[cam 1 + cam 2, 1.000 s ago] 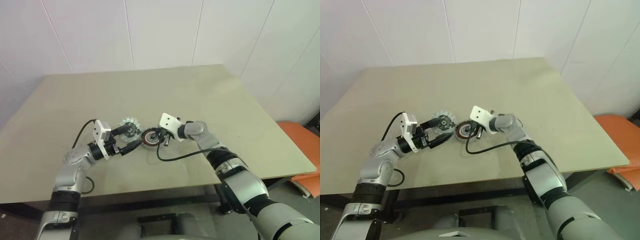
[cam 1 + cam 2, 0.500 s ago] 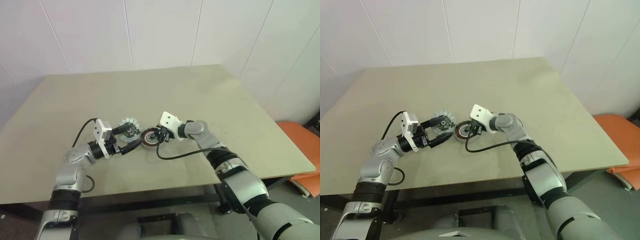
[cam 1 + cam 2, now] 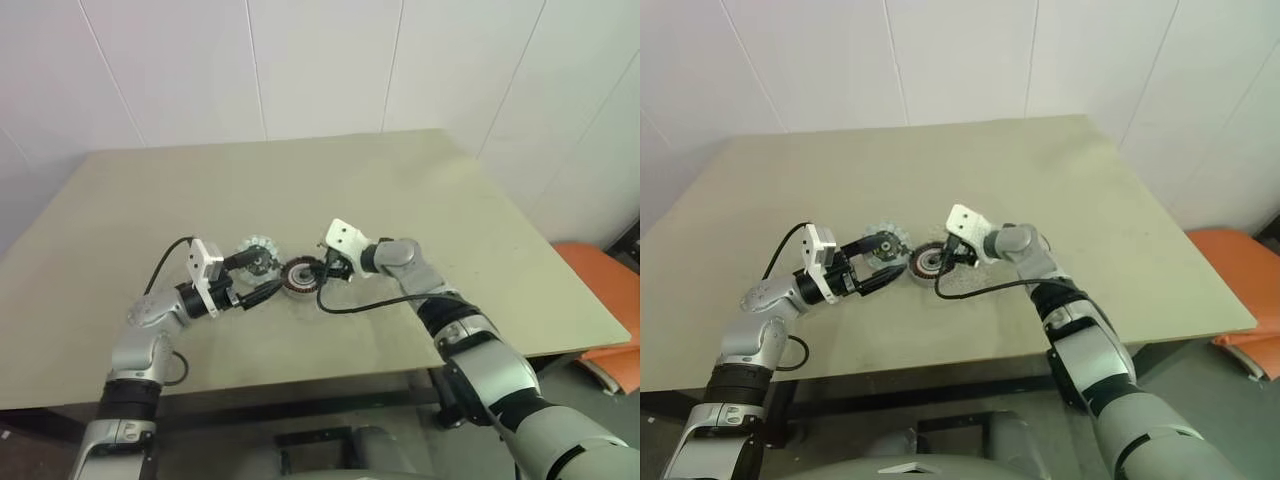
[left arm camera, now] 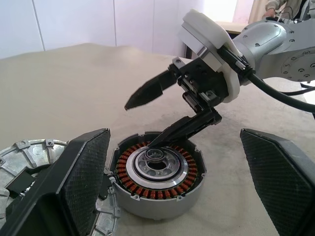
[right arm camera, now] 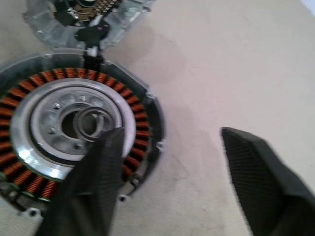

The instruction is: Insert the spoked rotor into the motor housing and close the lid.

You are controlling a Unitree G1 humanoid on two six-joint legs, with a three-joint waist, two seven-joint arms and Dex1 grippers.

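Note:
The spoked rotor (image 4: 162,172), a ring of copper windings around a silver centre, sits inside the round silvery motor housing (image 4: 157,209) on the table. Joined to the housing by a black hinge, the silvery lid (image 4: 29,150) lies open and flat beside it. My right gripper (image 4: 139,126) is open just over the rotor, with its lower fingertip above the rotor's centre ring. My left gripper (image 3: 272,272) is open and level, one finger on each side of the housing, its far finger over the lid.
The beige table (image 3: 400,200) stretches wide to the back and right. A black cable (image 3: 350,308) from my right wrist loops over the table in front of the housing. An orange seat (image 3: 600,290) stands past the table's right edge.
My right gripper has gone from shut at the rotor to open. The rotor stays in the housing, and my left arm has not moved.

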